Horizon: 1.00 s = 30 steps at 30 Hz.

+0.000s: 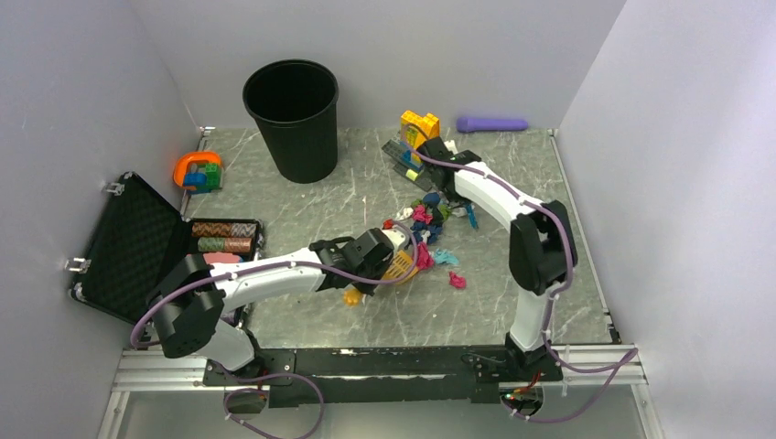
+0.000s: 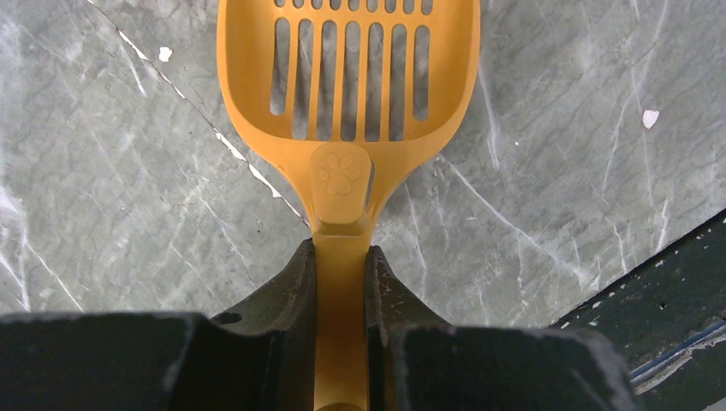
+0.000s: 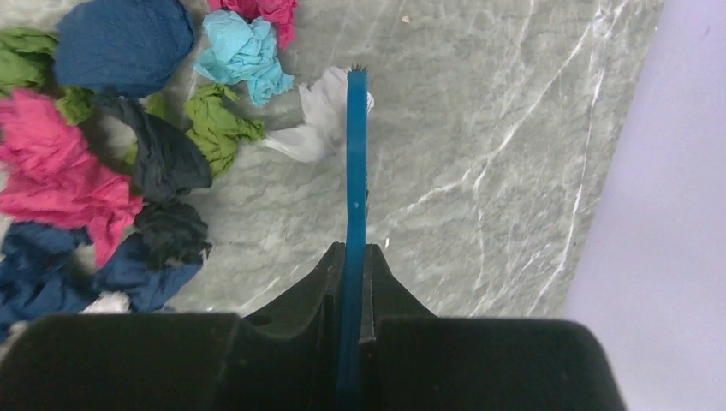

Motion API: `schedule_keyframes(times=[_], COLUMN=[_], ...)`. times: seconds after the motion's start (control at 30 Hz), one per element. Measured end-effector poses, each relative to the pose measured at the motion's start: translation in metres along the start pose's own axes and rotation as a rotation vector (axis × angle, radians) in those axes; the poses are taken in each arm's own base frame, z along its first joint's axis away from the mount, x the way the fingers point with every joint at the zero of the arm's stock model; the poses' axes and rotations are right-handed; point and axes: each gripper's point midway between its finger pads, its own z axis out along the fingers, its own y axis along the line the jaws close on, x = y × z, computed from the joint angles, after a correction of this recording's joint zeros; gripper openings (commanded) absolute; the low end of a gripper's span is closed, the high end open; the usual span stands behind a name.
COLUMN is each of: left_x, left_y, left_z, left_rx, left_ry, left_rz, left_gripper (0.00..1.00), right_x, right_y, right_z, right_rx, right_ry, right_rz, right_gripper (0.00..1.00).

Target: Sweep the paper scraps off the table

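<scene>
While your left gripper (image 2: 341, 261) is clamping the handle of the orange scoop (image 2: 347, 81) and your right gripper (image 3: 354, 257) is pinching the thin blue tool (image 3: 356, 154), be keeping the scoop's lip flat on the table (image 1: 499, 306) and dragging the paper scraps (image 1: 423, 219), heaped mid-table between them, steadily into it.
</scene>
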Motion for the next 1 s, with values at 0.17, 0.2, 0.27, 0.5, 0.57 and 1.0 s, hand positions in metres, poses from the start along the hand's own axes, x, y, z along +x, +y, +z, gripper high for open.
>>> schedule_keyframes(times=[0.17,0.2,0.27,0.5,0.57,1.0], left_x=[-0.005,-0.005,-0.007,-0.014,-0.016,-0.023], left_y=[0.002,0.002,0.003,0.007,0.009,0.023], left_z=[0.003,0.004,0.005,0.012,0.014,0.021], left_rx=[0.0,0.0,-0.002,-0.004,-0.006,-0.018], left_ry=[0.004,0.006,0.006,0.012,0.011,0.001], left_rz=[-0.006,-0.006,-0.008,-0.016,-0.014,0.001], left_gripper=[0.0,0.0,0.0,0.0,0.0,0.0], right_x=[0.003,0.002,-0.002,0.004,0.011,0.03], right_y=[0.017,0.021,0.035,0.098,0.115,0.133], right_z=[0.027,0.028,0.026,-0.003,-0.011,-0.066], right_rx=[0.007,-0.001,-0.04,-0.184,-0.224,-0.568], right_ry=[0.051,0.051,0.041,-0.034,-0.044,-0.09], right_rz=[-0.158,-0.189,-0.267,-0.535,-0.594,-0.537], right_gripper=[0.0,0.0,0.0,0.0,0.0,0.0])
